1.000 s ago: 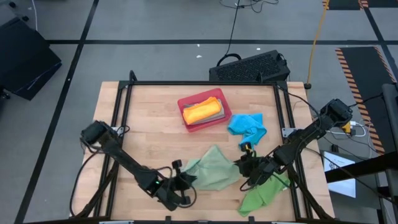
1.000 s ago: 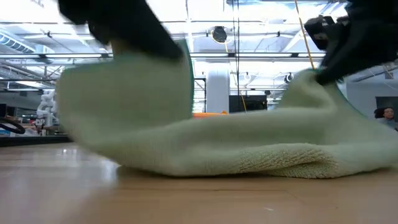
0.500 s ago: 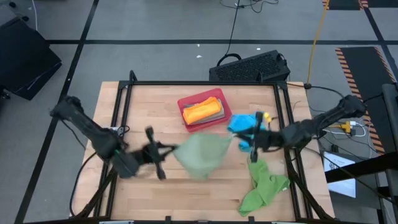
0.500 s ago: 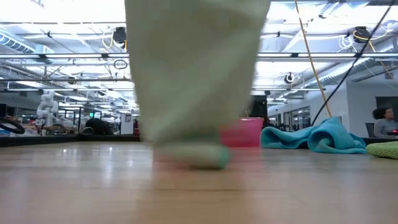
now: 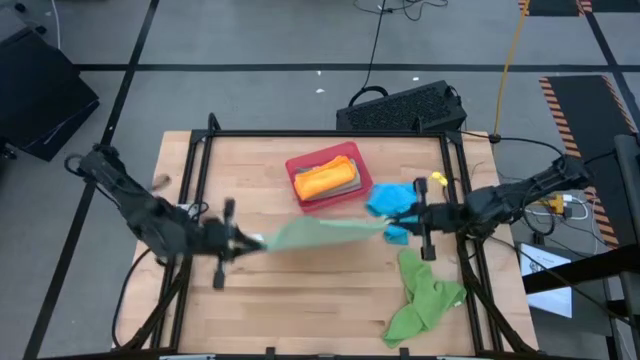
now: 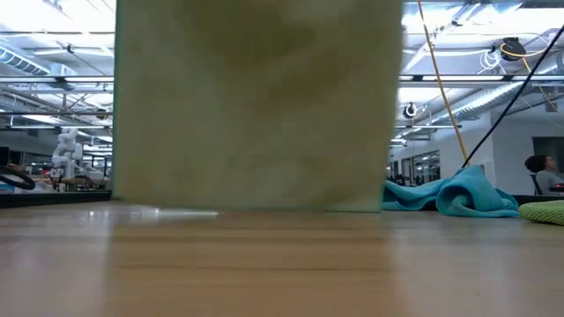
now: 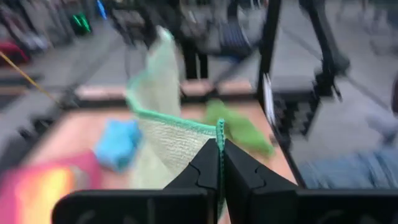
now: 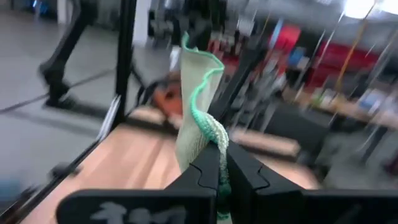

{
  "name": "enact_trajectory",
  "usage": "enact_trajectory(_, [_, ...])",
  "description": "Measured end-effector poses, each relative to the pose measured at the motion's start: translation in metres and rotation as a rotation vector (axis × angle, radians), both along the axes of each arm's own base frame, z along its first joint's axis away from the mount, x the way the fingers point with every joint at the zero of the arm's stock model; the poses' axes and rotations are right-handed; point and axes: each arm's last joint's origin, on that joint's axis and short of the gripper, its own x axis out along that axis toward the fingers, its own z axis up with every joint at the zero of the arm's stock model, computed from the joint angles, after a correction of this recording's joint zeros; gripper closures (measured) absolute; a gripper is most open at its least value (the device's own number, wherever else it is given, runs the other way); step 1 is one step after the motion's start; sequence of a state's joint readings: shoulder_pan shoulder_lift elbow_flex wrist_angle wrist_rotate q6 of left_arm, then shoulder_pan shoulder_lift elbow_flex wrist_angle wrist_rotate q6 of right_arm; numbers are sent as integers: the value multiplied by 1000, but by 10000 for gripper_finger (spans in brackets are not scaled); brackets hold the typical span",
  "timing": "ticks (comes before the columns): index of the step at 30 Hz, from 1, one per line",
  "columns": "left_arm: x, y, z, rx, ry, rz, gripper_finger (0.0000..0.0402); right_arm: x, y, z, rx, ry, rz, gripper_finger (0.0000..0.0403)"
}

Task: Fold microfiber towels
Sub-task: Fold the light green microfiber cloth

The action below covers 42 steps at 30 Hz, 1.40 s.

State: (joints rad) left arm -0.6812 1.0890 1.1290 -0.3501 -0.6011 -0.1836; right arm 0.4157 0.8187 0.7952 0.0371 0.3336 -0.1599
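Both grippers are clamped tight on the sage green towel (image 5: 318, 233), the left gripper (image 5: 240, 241) pinching one corner and the right gripper (image 5: 408, 219) the other, and the cloth hangs stretched between them above the middle of the table (image 5: 300, 300), its lower edge just at the wood.

Two slim, dark, jointed arms are seen, each ended by matte black angular fingers (image 7: 219, 177), with a yellow tag (image 5: 437, 180) on the right one.
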Motion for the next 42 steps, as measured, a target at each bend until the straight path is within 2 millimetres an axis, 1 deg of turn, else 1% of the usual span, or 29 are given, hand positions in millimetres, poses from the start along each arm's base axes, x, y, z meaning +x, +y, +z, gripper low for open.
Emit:
enact_trajectory(4, [11,-26,-37,-60,110,-40,389,6,13,-20,87,167,40,399])
enact_trajectory(8, [20,-57,-66,-123,138,-73,397,14,31,-36,149,285,127,399])
enact_trajectory(12, [24,-84,-79,-167,116,-124,387,19,50,-47,192,349,187,399])
enact_trajectory(15, [23,-98,-88,-184,115,-135,391,21,61,-56,211,399,203,399])
enact_trajectory(18, [19,-108,-96,-173,125,-107,397,24,70,-65,227,444,200,399])
enact_trajectory(24, [16,-119,-120,-197,196,-22,388,31,81,-85,227,524,152,399])
enact_trajectory(28, [23,-128,-142,-263,249,33,397,34,90,-100,199,592,158,399])
enact_trajectory(32, [31,-140,-169,-329,294,60,386,36,98,-114,141,637,170,399])
enact_trajectory(34, [34,-145,-178,-343,293,60,383,37,100,-121,114,665,178,399])
enact_trajectory(38, [37,-149,-185,-333,288,58,393,40,104,-131,76,717,244,399])
enact_trajectory(42, [35,-148,-185,-287,275,75,394,43,101,-133,36,712,240,399])
